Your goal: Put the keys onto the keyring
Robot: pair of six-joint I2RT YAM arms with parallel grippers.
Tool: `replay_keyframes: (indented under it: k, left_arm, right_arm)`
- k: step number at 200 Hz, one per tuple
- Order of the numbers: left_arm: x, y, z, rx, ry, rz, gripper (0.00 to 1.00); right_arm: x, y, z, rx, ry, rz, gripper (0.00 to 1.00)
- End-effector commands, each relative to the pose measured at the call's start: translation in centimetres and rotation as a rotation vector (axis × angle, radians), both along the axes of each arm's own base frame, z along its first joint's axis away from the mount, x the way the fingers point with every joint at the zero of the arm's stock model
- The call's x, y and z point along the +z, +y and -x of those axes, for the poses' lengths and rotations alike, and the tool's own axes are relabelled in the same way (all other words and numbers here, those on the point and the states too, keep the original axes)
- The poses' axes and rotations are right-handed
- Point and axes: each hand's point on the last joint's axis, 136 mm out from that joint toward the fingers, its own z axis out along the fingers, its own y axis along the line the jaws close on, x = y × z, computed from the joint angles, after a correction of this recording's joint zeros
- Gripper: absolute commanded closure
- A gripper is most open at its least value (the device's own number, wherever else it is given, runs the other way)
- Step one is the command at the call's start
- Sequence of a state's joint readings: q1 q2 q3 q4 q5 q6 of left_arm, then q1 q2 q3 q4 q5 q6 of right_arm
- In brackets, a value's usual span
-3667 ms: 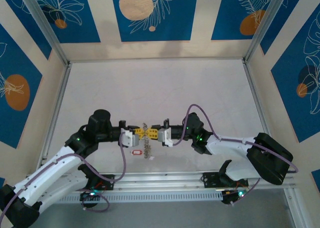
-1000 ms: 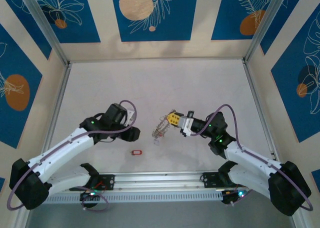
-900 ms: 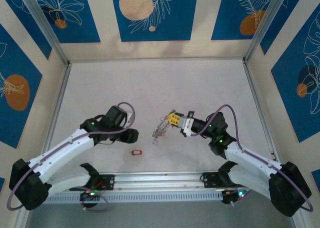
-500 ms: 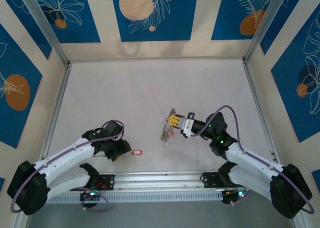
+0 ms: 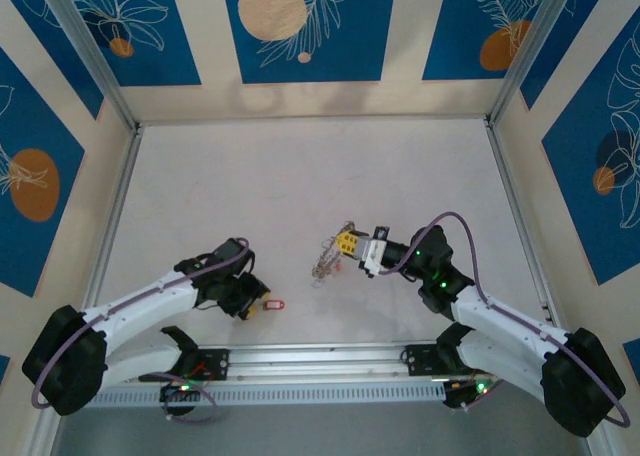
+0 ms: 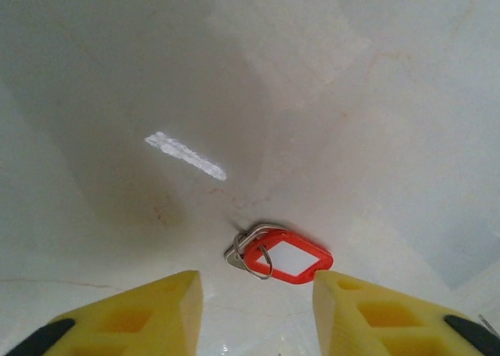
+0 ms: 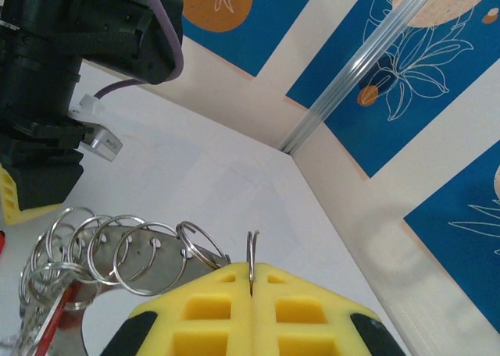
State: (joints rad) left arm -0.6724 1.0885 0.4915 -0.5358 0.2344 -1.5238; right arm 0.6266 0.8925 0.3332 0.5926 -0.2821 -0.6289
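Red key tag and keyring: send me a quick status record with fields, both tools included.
red key tag: lying flat on the table, split ring at its end, not gripped
left tool: open, low over the table, tag just ahead of its fingertips
keyring: in the right tool, tags dangling from it
right tool: shut on the keyring's wire
step pending: tag not yet grasped

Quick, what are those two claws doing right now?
Left gripper: jaws open, empty, the red key just ahead of them.
Right gripper: jaws shut on the keyring.
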Motion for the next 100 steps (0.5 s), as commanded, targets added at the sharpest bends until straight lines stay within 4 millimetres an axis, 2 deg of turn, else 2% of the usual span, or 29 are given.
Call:
replay_keyframes:
  k: [1,47,69,91,100]
  left_arm:
    - [0.3,0.0,0.1,0.107,0.048,0.01,0.63]
    - [-0.6,-0.6,0.7,0.087,0.079,0.002,0.64]
    - [-0.9,-0.8,0.6,0.088,0.079,0.001,0.7]
    - [-1.5,-0.6,0.9,0.089,0.095,-0.018,0.83]
    - [-1.9,-0.5,1.0,0.088,0.105,-0.025,0.85]
  right_arm:
    - [2.0,-0.1,0.1,-0.012,-0.07,-0.031,1.0]
    - [1.8,0.0,-0.1,-0.014,-0.065,-0.023,1.0]
    - [1.7,0.0,-0.2,-0.016,-0.065,-0.021,1.0]
    - [1.7,0.0,-0.1,-0.016,-0.065,-0.022,1.0]
    - [1.7,-0.1,-0.1,-0.019,-0.066,-0.023,1.0]
